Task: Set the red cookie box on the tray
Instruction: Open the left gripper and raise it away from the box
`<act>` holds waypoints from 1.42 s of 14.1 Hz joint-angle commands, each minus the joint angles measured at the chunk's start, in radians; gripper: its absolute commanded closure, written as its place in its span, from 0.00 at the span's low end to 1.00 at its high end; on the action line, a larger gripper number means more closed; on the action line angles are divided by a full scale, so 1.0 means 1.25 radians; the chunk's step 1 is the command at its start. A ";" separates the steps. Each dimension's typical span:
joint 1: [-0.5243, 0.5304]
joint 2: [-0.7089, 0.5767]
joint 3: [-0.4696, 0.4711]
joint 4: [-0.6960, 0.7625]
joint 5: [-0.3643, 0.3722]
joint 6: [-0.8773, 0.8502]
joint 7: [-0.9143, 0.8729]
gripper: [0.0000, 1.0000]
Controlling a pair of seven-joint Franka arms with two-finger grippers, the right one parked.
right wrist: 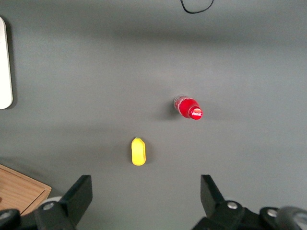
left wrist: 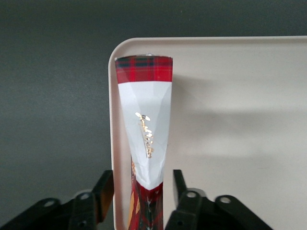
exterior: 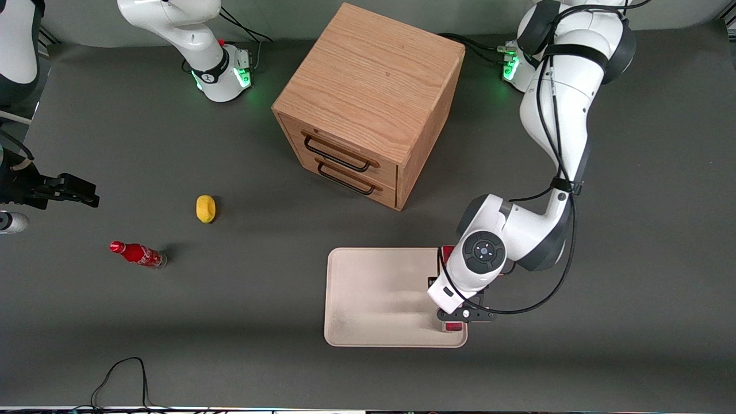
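One narrow edge of the red cookie box [left wrist: 145,120] is set just inside the rim of the tray [left wrist: 230,120] between the released fingers of the gripper [left wrist: 143,191], so it could be toppled over the rim if brushed

Bench [exterior: 632,345]: dark grey, matte.
Tray [exterior: 374,299]: cream-white, laid flat near the front camera.
Wooden drawer cabinet [exterior: 368,103]: stood farther back.
Yellow object [exterior: 205,208] and red soda bottle [exterior: 138,254]: laid toward the parked arm's end.
Hand [exterior: 454,313]: held over the tray's rim at the working arm's end.
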 commanded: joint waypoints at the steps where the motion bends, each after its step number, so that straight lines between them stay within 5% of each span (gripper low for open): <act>1: -0.012 -0.015 0.011 0.020 0.012 -0.061 -0.032 0.00; 6: -0.015 -0.135 0.005 0.020 0.005 -0.257 -0.050 0.00; 10: -0.001 -0.330 -0.015 -0.035 -0.041 -0.407 -0.019 0.00; 14: 0.022 -0.538 -0.015 -0.157 -0.069 -0.452 0.013 0.00; 20: 0.142 -0.661 -0.007 -0.281 -0.069 -0.463 0.146 0.00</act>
